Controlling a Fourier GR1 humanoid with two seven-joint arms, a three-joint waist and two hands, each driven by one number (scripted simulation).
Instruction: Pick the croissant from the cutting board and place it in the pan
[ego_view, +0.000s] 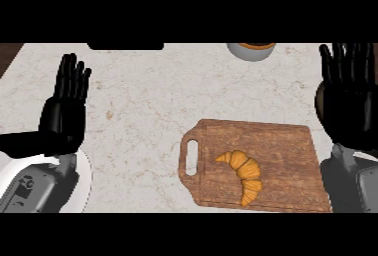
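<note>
The left hand (65, 115), well left of the cutting board (288, 140), and the right hand (347, 95), beside its right edge, are spread open, and the croissant (244, 172) lying mid-board may skid if nudged by its thin tip.

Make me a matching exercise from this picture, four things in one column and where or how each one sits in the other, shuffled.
Things:
1. croissant
2. cutting board
3. grey cup
4. left hand

Descriptions:
a. at the view's far edge, partly cut off
b. lying on the board
c. open, fingers up, at the view's left
d. brown, handle slot toward the left

Pairs: 1-b, 2-d, 3-a, 4-c
</note>
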